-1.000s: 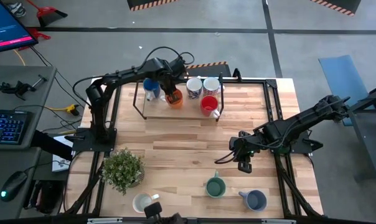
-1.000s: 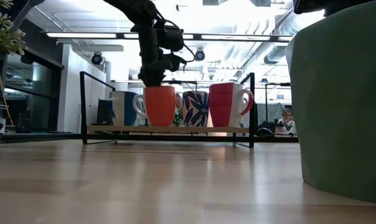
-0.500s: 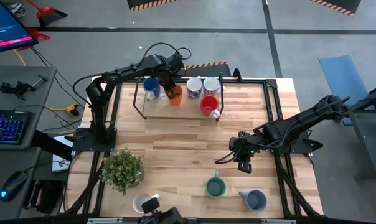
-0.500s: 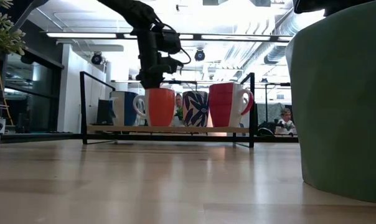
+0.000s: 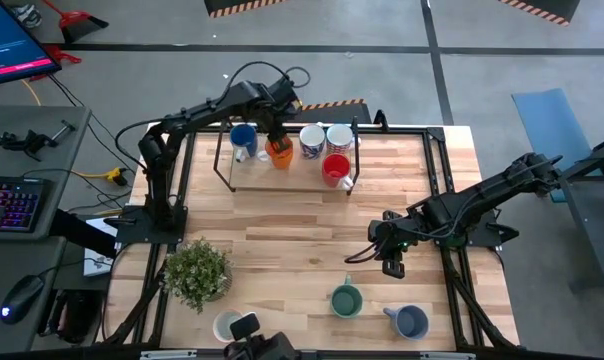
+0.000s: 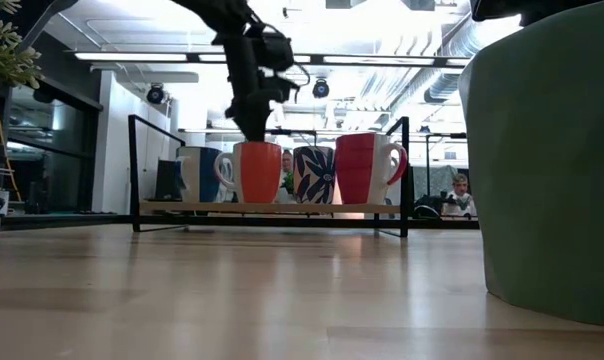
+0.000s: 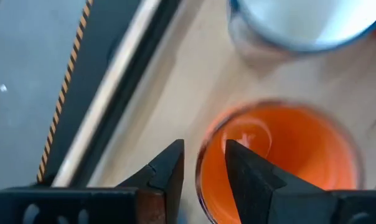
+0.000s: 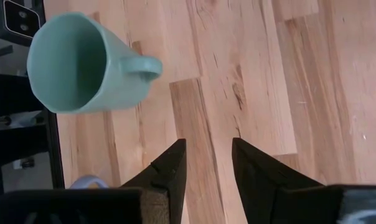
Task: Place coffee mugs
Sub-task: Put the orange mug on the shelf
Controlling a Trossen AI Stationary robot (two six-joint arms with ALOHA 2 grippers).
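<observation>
An orange mug (image 5: 279, 153) stands upright on its base on the black-framed rack (image 5: 223, 172) at the table's far side, between a blue mug (image 5: 244, 138) and a patterned mug (image 5: 313, 141). A white mug (image 5: 340, 136) and a red mug (image 5: 335, 168) stand there too. My left gripper (image 7: 203, 149) hangs open over the orange mug (image 7: 281, 155), one finger outside its rim and one inside, with a gap on both sides. My right gripper (image 8: 206, 155) hovers open over bare wood, short of the green mug (image 8: 76, 62).
Near the front edge stand the green mug (image 5: 346, 300), a slate-blue mug (image 5: 410, 320) and a cream mug (image 5: 227, 326). A potted plant (image 5: 196, 272) stands at the near left. Bare wood lies between the rack and the front mugs.
My left gripper has opened and let go of the orange mug's rim, rising a little. The orange mug stays upright on the rack where it was.
</observation>
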